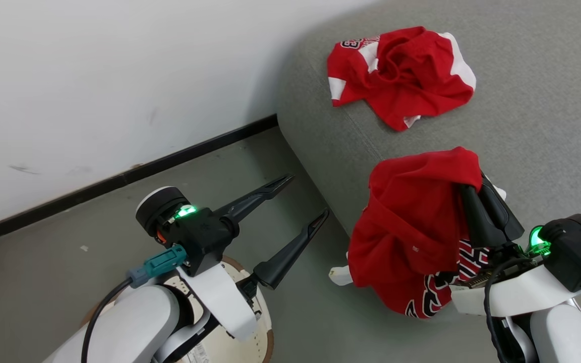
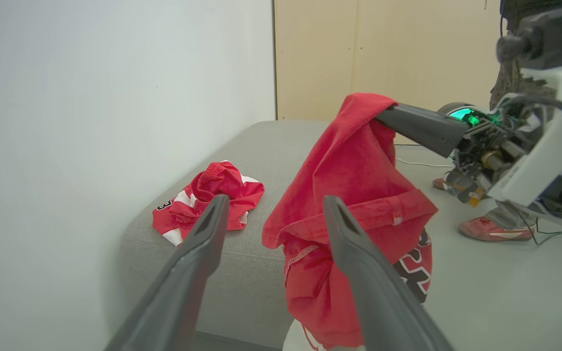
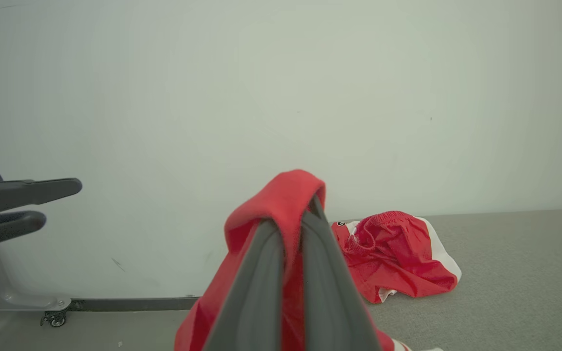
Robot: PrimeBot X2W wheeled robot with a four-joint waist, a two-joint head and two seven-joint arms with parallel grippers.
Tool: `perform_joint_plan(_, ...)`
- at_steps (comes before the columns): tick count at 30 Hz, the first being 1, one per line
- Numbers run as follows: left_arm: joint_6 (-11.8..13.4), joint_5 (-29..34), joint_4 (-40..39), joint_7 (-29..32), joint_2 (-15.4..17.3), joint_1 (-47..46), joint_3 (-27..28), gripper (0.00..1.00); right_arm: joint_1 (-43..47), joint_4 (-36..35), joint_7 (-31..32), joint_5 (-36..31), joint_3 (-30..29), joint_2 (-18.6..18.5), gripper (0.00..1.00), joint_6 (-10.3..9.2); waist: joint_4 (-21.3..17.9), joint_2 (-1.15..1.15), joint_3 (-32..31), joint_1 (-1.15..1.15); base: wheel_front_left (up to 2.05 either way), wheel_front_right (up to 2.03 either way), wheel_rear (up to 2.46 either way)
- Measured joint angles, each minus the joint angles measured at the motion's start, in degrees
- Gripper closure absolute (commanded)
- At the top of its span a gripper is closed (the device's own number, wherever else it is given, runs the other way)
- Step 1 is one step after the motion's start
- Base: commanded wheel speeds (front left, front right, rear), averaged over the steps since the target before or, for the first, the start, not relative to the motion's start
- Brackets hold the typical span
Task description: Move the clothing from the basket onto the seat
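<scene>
A white wall (image 1: 94, 75) with a dark baseboard (image 1: 169, 159) meets a grey floor (image 1: 68, 237). At lower left we see the cream basket (image 1: 264, 315), brown-rimmed, under the left arm; the print on its sticker (image 1: 197, 353) is too small to read. Above it the left end effector (image 1: 308, 195) hovers with fingers spread wide, holding nothing. To its right lies the grey seat (image 1: 522, 101). Red shorts (image 1: 401, 75) with white panels sit crumpled on it, and their black-and-white number is too folded to read. Nearer us, a red garment (image 1: 416, 227) hangs at the seat's front edge, draped over the right end effector (image 1: 473, 190), whose fingers are pinched together on the fabric. We cannot make out its black-and-white lettering.
</scene>
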Motion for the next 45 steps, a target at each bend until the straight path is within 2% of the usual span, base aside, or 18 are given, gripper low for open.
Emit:
perform_joint_plan(10, 0.6, 0.2, -1.6, 1.4, 1.7, 0.0, 0.3, 0.0, 0.3, -0.1, 0.0, 0.6, -1.4, 0.3, 1.0, 0.0, -3.1, 0.0, 2.5, 0.0, 0.0, 0.0, 0.0)
perform_joint_plan(19, 1.4, 0.2, -2.9, 2.6, 3.3, 0.1, 0.6, 0.0, -1.9, 0.1, 0.0, 2.9, -3.5, 0.4, 1.0, -0.01, -4.0, 0.0, 5.2, 0.0, 0.0, 0.0, 0.0)
perform_joint_plan(27, 1.9, 0.5, -5.1, 3.9, 4.7, 1.3, 0.5, 0.0, -9.9, 0.5, 0.0, 2.9, -3.8, 0.4, 1.0, 0.0, -3.7, 0.0, 8.2, 0.0, 0.0, 0.0, 0.0)
perform_joint_plan(31, 2.4, 0.6, -6.2, 4.5, 5.5, 1.6, 0.6, 0.0, -14.7, 1.7, 0.0, 0.3, -4.9, 0.4, 1.0, -0.01, -3.2, 0.0, 9.8, 0.0, 0.0, 0.0, 0.0)
perform_joint_plan(37, 2.5, 0.7, -8.0, 5.9, 7.3, 2.2, 0.6, 0.0, -23.4, 3.9, 0.2, -0.2, -7.3, 0.3, 1.0, 0.0, -2.2, 0.0, 12.3, 0.0, 0.0, 0.0, 0.0)
perform_joint_plan(45, 3.0, 1.1, -11.1, 6.9, 9.3, 2.3, 1.9, 0.0, -36.3, 8.2, 5.0, -2.7, -9.0, -0.9, 1.0, 0.0, -0.5, 0.0, 16.5, 0.0, 0.0, 0.0, 0.0)
